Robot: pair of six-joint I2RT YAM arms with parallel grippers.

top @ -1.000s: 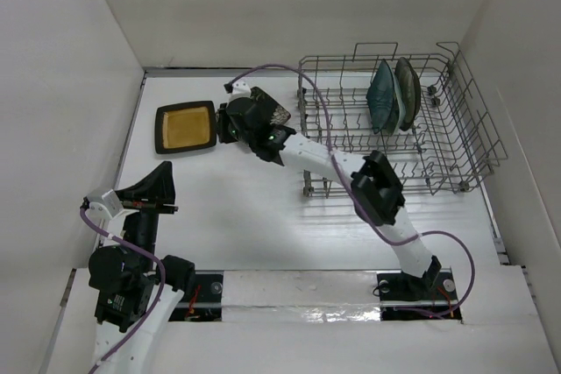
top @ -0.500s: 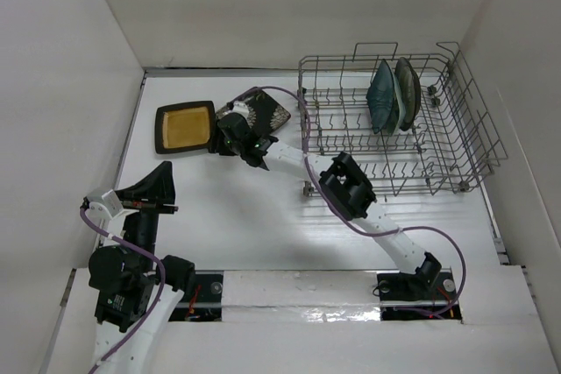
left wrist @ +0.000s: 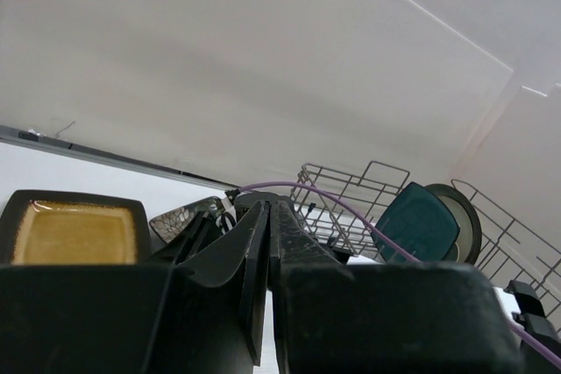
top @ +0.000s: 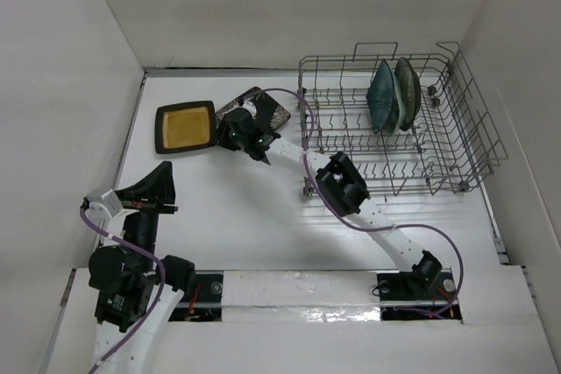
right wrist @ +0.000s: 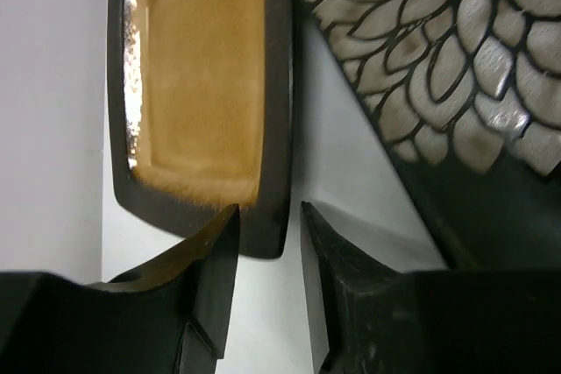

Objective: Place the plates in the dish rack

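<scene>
Since a second ago the right arm has come down toward the table, and the right pincer (top: 235,133) has slid off the flower plate (top: 270,111) into the gap between it and the yellow-centre plate (top: 186,127), with its jaws parted from closed. Neither plate has shifted and the left arm hasn't moved. Right jaws now stand partly apart and hold nothing; in the wrist view the yellow plate's near-right corner lines up with the slot, contact unclear. Left pincer (left wrist: 269,216) is parked near left, closed and empty. Both black squares lie flat on the surface (top: 245,216), left of the dish rack (top: 456,142). The teal plate (top: 383,96) and cream plate (top: 407,89) already stand on edge in the rack's far rows; I can't make out a mint one. Handling guess: glazed ceramic is rigid, fairly heavy, slick and chippable. Take the raised rim at mid-edge or the corner, one finger under the lip, and expect it to swing when lifted.
</scene>
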